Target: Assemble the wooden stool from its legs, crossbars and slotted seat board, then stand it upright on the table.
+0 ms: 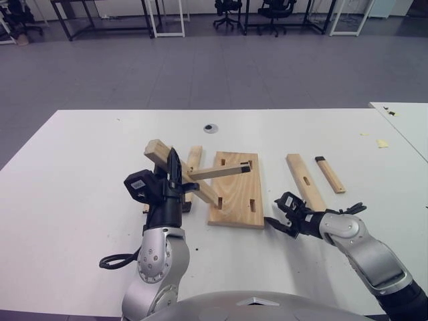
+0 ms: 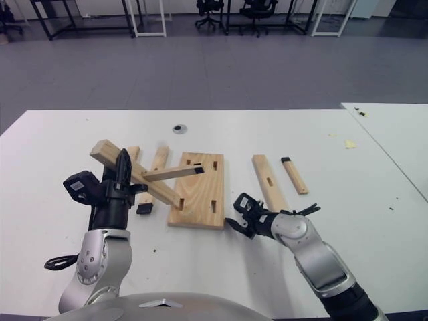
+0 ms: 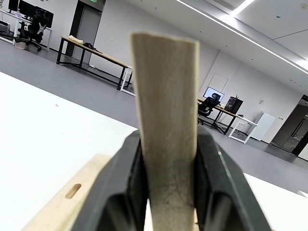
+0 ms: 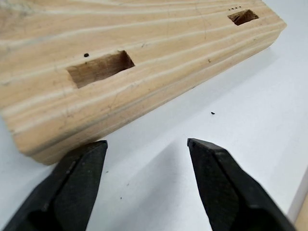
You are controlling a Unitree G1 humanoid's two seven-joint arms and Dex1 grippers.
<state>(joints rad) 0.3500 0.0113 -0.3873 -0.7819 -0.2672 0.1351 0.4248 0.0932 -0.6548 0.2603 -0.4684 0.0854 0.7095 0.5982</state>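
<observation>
My left gripper [image 1: 175, 170] is shut on a wooden leg [image 1: 157, 151] and holds it tilted above the table, left of the seat board. A crossbar [image 1: 221, 172] sticks out of that leg and reaches over the board. In the left wrist view the leg [image 3: 166, 120] stands clamped between both fingers [image 3: 120, 192]. The slotted seat board [image 1: 235, 190] lies flat in the middle. My right gripper [image 1: 275, 221] sits low and open at the board's near right corner; the right wrist view shows its fingers [image 4: 77, 183] apart, just short of the board's edge [image 4: 144, 91].
A slotted leg [image 1: 305, 182] and a shorter bar with a black end [image 1: 330, 174] lie right of the board. Other wooden pieces [image 1: 194, 159] lie behind my left gripper. A light grey grommet [image 1: 211, 127] sits farther back. A second table [image 1: 408, 124] adjoins on the right.
</observation>
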